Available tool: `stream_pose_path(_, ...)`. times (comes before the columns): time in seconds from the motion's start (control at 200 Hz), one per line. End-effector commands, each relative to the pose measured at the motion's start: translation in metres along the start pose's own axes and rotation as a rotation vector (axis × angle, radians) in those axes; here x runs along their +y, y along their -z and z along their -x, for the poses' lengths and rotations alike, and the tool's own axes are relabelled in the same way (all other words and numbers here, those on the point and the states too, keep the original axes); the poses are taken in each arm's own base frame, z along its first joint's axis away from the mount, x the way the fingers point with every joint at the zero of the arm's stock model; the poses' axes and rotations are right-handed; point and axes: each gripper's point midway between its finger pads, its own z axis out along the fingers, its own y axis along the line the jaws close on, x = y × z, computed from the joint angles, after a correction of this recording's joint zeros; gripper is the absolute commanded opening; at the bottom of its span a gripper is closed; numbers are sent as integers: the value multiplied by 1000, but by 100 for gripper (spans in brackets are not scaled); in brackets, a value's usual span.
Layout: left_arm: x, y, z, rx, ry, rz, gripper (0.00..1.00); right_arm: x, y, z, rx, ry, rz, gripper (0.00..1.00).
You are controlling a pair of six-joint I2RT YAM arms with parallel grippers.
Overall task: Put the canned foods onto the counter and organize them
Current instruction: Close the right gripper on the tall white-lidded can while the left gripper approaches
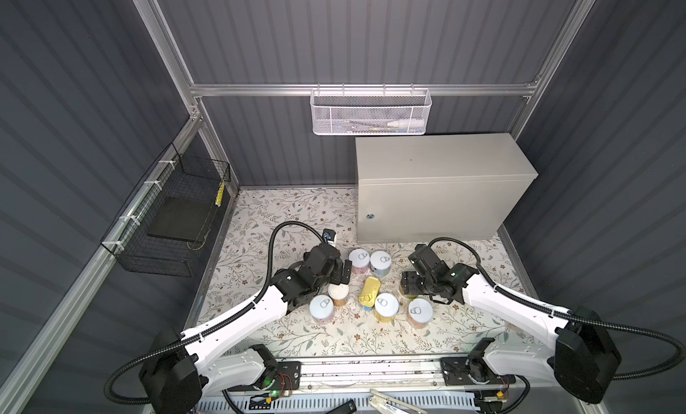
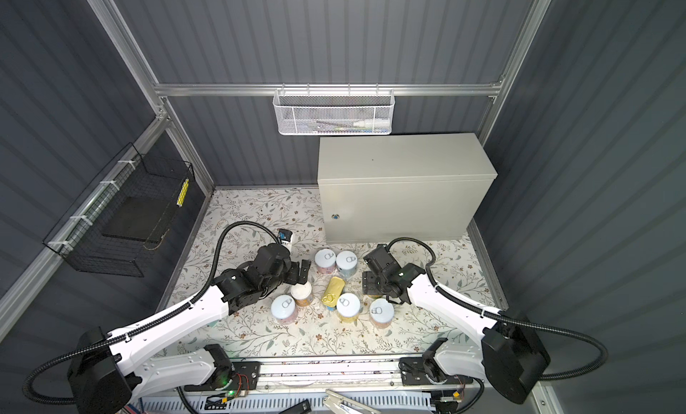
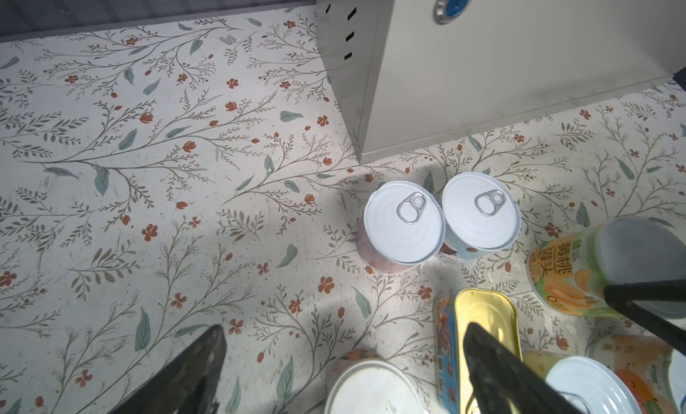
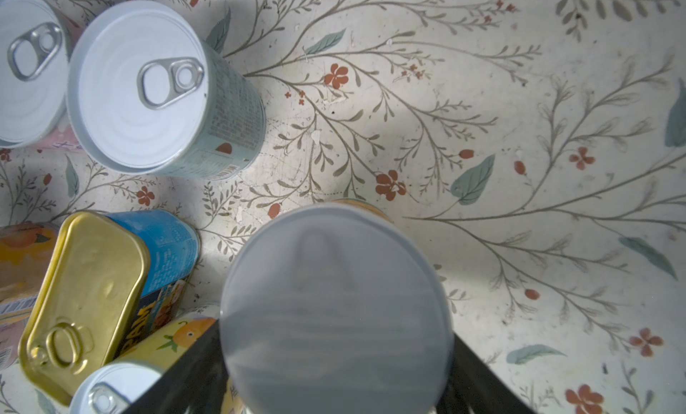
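As the right gripper (image 1: 409,284) straddles the can (image 4: 334,300) on the tabletop (image 1: 297,341), 6 o'clock of the counter (image 1: 438,159), grip uncertain, it should clamp squarely, then lift straight; left gripper (image 1: 342,273) gapes wide.

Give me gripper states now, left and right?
Left gripper: open, holding nothing.
Right gripper: jaws either side of the peach can; grip cannot be told.
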Motion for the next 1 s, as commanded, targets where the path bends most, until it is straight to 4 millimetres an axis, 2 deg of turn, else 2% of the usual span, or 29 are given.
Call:
stream_pose_path(0.0,-6,-5,-9,20,-43,-27,100,4,4,10,-26,6,-2,66)
stream_pose_path(0.085,-6,-6,-12,26,-66,-26,100,6,6,11,-25,4,9,65)
stream_pose_path(0.195,-8,-6,-14,25,-121,-33,100,11,11,13,-24,8,37,59)
stream_pose_path(0.31,-13,-2,-14,5,-153,-53,100,15,21,19,-38,24,55,59)
stream_pose_path(0.555,-53,8,-10,-62,-230,-252,100,30,39,31,-46,85,119,60)
stream_pose_path(0.655,-63,12,-6,-115,-247,-311,100,39,46,36,-50,94,161,59)
stream_pose_path(0.81,-75,18,-16,-110,-318,-399,100,45,58,44,-52,111,184,57)
stream_pose_path(0.995,-101,25,-27,-123,-305,-579,100,60,70,47,-55,107,277,55)
